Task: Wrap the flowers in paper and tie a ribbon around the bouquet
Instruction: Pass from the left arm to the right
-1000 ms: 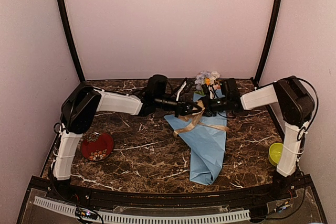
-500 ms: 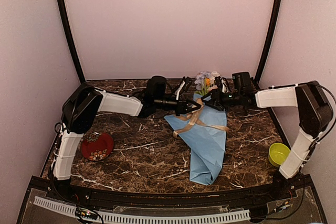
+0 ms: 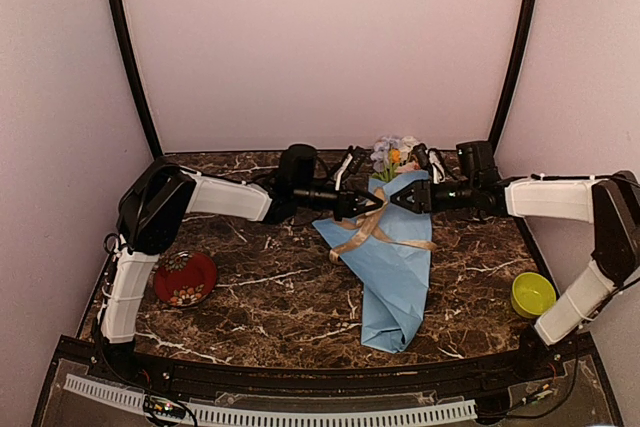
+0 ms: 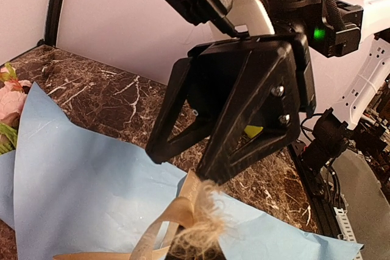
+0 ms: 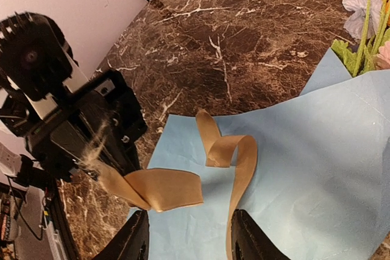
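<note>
Left gripper (image 3: pixel 352 205) is clamped on the frayed end of the ribbon (image 3: pixel 372 231); right gripper (image 3: pixel 398 199) is held open, empty, just beside. Flowers (image 3: pixel 393 151) are already wrapped in the paper (image 3: pixel 398 282) on the table (image 3: pixel 270 277). Ribbon is looped loosely across; tying is judged unfinished.

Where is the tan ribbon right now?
In the top view, the ribbon lies looped across the upper part of the blue bouquet, right of centre, with one frayed end pinched in the left gripper.

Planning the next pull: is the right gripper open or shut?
Open: the right gripper shows a wide gap between its tips, above the ribbon.
</note>
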